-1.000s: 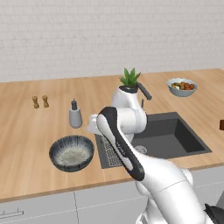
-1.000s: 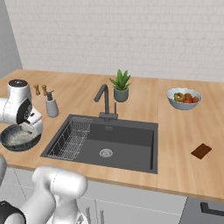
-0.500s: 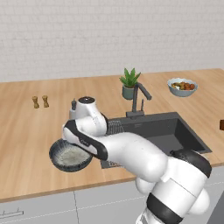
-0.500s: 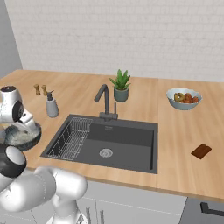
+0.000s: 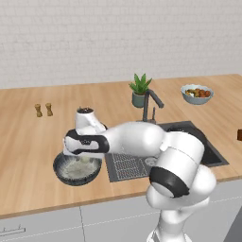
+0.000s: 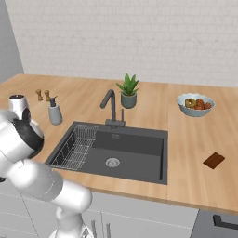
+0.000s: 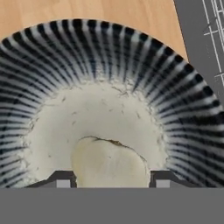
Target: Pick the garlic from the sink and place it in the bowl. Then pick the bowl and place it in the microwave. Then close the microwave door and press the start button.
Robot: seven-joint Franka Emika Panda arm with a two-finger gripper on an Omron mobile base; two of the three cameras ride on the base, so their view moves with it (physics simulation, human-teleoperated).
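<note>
The bowl, dark and streaked outside, pale and speckled inside, stands on the wooden counter left of the sink. My gripper hangs just over the bowl's inside. In the hand view the cream garlic sits between my fingertips, low over the bowl's pale bottom, with my gripper shut on it. The sink basin holds only its silver drain and a wire rack. The microwave and its door are out of view.
A wire rack lies in the sink's left part, and the grey faucet and a potted plant stand behind it. A fruit bowl sits far right, two shakers far left. A soap dispenser and a brown block sit on the counter.
The arm has come down over the bowl, so the gripper with the garlic now sits low over the bowl's inside.
</note>
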